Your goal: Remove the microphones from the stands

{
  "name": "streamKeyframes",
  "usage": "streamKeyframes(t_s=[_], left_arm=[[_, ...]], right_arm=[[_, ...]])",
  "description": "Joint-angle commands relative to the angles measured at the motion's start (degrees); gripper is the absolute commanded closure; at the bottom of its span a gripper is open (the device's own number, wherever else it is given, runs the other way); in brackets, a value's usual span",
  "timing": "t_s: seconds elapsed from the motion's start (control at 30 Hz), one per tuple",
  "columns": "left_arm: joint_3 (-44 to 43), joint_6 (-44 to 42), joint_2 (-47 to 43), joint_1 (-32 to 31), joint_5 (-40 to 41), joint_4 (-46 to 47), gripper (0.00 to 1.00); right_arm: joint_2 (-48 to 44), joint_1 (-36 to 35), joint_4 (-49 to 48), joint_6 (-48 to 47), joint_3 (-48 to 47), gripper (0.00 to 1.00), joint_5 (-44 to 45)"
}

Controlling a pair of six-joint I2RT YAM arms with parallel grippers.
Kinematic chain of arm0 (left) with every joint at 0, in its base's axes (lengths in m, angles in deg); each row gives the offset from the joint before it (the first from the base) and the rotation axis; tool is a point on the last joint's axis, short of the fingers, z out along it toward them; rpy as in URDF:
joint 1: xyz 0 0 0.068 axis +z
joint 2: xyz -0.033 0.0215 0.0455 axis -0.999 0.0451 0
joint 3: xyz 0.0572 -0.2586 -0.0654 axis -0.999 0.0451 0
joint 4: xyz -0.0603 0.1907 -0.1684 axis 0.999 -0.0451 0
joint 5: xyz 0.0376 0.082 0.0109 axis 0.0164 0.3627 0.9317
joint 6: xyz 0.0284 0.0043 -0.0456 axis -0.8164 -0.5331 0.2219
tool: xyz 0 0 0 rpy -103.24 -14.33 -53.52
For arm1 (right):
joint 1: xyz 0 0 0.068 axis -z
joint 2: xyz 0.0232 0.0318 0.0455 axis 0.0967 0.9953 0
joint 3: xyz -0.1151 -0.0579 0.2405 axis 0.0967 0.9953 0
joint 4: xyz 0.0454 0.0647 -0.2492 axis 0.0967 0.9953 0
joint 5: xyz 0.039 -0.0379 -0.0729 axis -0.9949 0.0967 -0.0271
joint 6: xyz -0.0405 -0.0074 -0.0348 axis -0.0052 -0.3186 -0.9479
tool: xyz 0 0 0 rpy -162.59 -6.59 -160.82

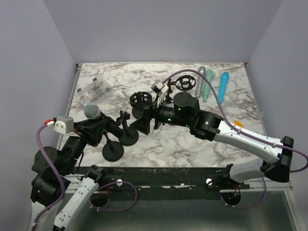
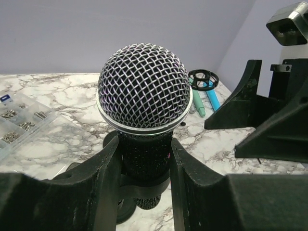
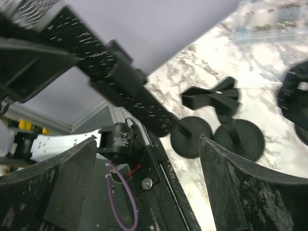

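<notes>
From above, a white marble table (image 1: 192, 139) sits between lavender walls (image 1: 48, 43). The left gripper (image 1: 96, 126) clamps the mic (image 1: 92, 111) near the table's left edge, tilted above 2 round-based stands (image 1: 112, 151). The right gripper (image 1: 143, 120) is just beside them. A parts box (image 1: 94, 90) lies back left.

Left wrist: both fingers (image 2: 108, 178) press the mic's body below its mesh head.

Right wrist: the fingers (image 3: 240, 187) stand wide apart with nothing between them. 1 clip (image 3: 211, 98) is empty. Whether the mic is clear of the other stand cannot be told.
</notes>
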State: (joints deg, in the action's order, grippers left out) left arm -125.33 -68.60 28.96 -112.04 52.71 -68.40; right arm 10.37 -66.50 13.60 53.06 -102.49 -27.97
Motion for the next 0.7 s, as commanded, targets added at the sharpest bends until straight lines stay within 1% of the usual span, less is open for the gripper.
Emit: streamKeyframes(t_s=[0.0,0.03,0.1,0.17,0.23,0.4,0.47,0.53,0.6,0.67], left_arm=[[0.5,3.8,-0.9,-0.1,-4.1,2.0,0.94],[0.5,3.8,-1.0,-0.1,-4.4,1.7,0.89],[0.3,3.8,-1.4,-0.1,-4.6,0.9,0.75],[-0.3,3.7,-1.7,-0.1,-4.0,-0.1,0.65],[-1.3,3.5,-2.1,-0.1,-2.6,-1.5,0.49],[-2.9,3.4,-3.3,-0.1,0.5,-4.2,0.25],[-3.6,3.5,-3.9,-0.1,1.1,-5.0,0.10],[-5.1,3.5,-4.5,-0.1,1.7,-6.2,0.02],[-6.9,3.2,-5.3,-0.1,3.5,-7.7,0.01],[-9.4,3.1,-6.4,-0.1,7.1,-10.1,0.01]], right_arm=[[3.2,-6.9,-1.5,-10.2,-4.2,0.12,4.0],[3.8,-8.0,-2.2,-11.4,-4.6,0.11,5.4],[5.1,-9.1,-2.7,-13.1,-6.1,0.11,6.0],[6.9,-9.9,-2.4,-14.2,-8.3,0.11,6.8],[8.7,-10.8,-1.1,-15.4,-11.2,0.11,8.2],[13.1,-13.9,0.9,-18.7,-17.8,0.11,15.4],[15.4,-14.1,2.2,-18.8,-20.9,0.11,17.3],[17.7,-14.4,3.6,-19.0,-23.8,0.12,18.8],[19.7,-14.9,4.6,-18.9,-26.4,0.15,20.0],[21.7,-15.4,5.7,-19.0,-29.0,0.19,20.5]])
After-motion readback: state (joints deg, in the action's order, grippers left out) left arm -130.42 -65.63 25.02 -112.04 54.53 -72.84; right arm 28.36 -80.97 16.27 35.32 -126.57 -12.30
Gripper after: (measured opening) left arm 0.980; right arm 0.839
